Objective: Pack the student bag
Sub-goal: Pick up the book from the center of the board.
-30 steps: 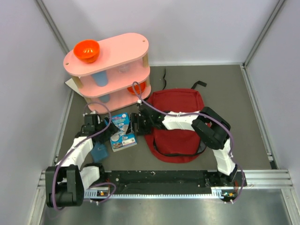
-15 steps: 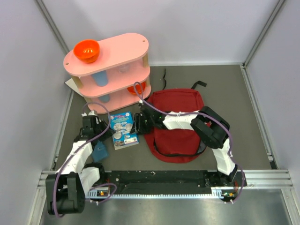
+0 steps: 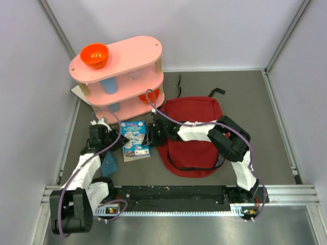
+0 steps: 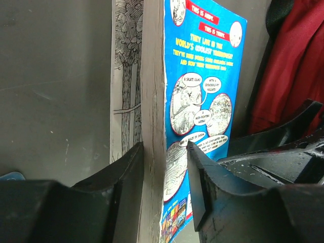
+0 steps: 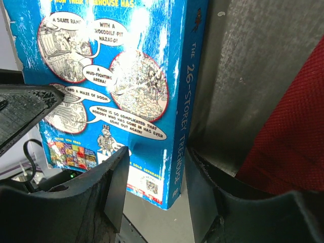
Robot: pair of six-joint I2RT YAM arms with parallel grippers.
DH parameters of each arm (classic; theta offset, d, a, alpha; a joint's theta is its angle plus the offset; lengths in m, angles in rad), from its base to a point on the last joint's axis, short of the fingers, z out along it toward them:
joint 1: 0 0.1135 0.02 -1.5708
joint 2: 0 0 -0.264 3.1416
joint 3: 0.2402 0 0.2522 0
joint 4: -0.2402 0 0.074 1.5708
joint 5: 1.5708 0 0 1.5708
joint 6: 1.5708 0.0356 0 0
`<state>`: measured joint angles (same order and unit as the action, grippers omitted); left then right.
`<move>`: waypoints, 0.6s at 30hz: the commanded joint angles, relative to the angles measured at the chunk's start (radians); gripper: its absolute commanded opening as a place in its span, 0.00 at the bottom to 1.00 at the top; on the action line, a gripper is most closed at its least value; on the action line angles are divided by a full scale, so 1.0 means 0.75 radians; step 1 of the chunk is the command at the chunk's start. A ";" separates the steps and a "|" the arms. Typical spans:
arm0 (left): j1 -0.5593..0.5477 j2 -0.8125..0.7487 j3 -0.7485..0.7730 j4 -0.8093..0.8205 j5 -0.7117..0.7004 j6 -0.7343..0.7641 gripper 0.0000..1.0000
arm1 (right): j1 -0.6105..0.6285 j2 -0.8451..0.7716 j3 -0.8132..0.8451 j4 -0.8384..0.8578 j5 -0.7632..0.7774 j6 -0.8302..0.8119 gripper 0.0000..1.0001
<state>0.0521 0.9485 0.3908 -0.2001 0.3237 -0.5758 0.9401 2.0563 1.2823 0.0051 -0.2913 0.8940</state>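
Book (image 3: 135,139) clamped at page edge by left gripper (image 4: 164,152), at spine by right gripper (image 5: 154,157), both jaws half closed on it; held outside bag (image 3: 191,109), just beside it

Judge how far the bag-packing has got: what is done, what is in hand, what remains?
Done: nothing visibly packed; the student bag lies on the table. In hand: the left hand and right hand grip the blue book by opposite edges. Left: move it into the bag.
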 commanded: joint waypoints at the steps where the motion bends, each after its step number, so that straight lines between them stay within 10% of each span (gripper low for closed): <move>1: -0.016 0.030 0.000 0.027 0.121 -0.007 0.41 | 0.027 0.019 -0.004 0.104 -0.051 0.015 0.47; 9: -0.016 0.018 0.025 -0.009 0.080 0.009 0.04 | 0.025 0.005 -0.031 0.122 -0.053 0.023 0.48; 18: -0.016 -0.019 0.054 -0.032 0.106 0.029 0.00 | 0.025 -0.036 -0.053 0.147 -0.060 0.017 0.55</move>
<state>0.0521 0.9565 0.3965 -0.2031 0.3218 -0.5655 0.9394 2.0541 1.2606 0.0513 -0.3088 0.9024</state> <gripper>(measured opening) 0.089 0.528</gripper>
